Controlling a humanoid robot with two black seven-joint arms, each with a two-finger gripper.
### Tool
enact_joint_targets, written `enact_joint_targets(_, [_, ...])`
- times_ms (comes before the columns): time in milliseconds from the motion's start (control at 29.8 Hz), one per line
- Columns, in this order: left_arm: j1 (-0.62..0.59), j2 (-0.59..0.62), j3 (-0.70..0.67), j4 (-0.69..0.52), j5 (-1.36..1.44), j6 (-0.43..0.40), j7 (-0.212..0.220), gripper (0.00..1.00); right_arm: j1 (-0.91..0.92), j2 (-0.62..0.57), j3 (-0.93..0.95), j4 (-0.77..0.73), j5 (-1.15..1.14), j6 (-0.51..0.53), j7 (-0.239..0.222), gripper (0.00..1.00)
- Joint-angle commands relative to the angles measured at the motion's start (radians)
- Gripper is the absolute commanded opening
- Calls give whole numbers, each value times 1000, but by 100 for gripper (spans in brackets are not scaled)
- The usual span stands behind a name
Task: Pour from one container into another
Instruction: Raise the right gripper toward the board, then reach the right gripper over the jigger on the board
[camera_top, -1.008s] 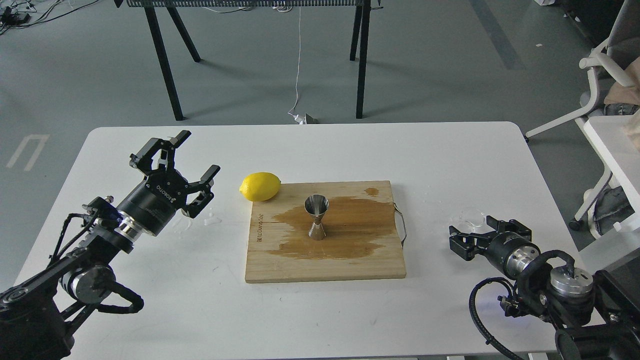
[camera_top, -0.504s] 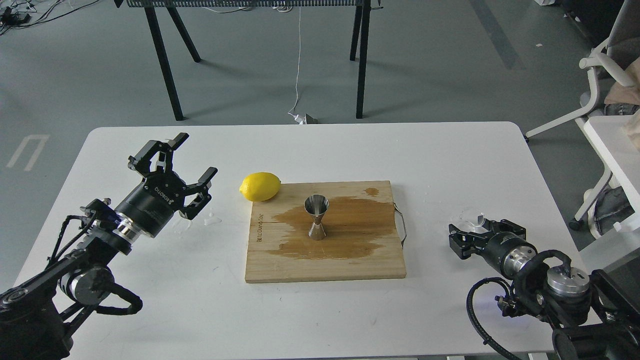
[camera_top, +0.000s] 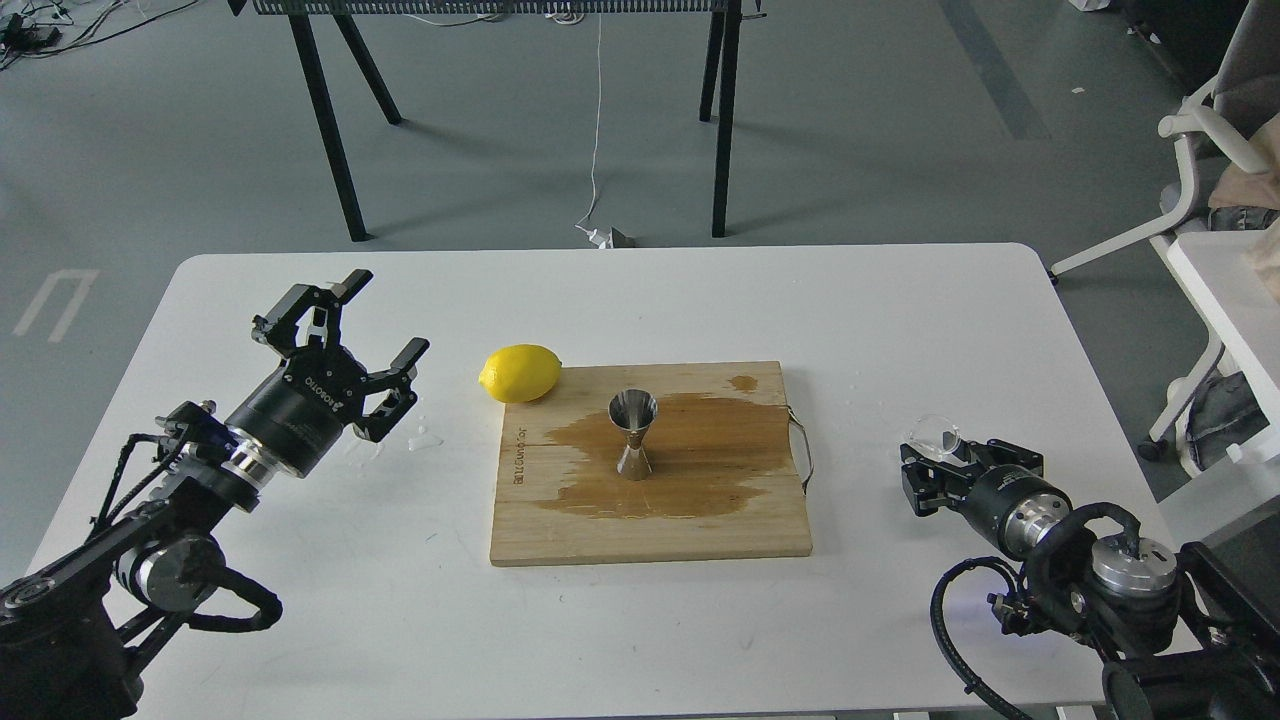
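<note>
**Head view: glass cup at the right gripper, jigger on the board**

Left gripper (camera_top: 352, 335), left of the wooden board (camera_top: 560, 520), gapes wide, empty. Steel jigger (camera_top: 633, 435) stands upright mid-board. Right of the board, the glass cup (camera_top: 935, 436) sits between the right gripper's (camera_top: 950, 462) fingers; grip unclear.

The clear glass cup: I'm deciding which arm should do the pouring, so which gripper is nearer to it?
Right. The right gripper sits at the glass cup; the left gripper hangs far across the table, beyond the lemon.
</note>
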Motion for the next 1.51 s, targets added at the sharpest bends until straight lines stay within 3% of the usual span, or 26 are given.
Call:
enact_joint_targets(0, [0,-2,0,2,0,0,0,92,0,0,0,-1,-2,0,2,46])
enact_joint_targets(302, [0,0,2,2,2,0,0,92,-6,0,-1,16,-3,23,6,40])
enact_joint_targets(537, [0,0,2,2,2,0,0,92,-15,-12,-54,138,-23,23,35,40])
enact_joint_targets(806, [-2,0,2,2,2,0,0,92,11,-11,-81,330,-342,-24,29,39])
enact_joint_targets(1478, [-8,0,0,2,2,0,0,92,383,-11,-514,361,-661,-98,32,39])
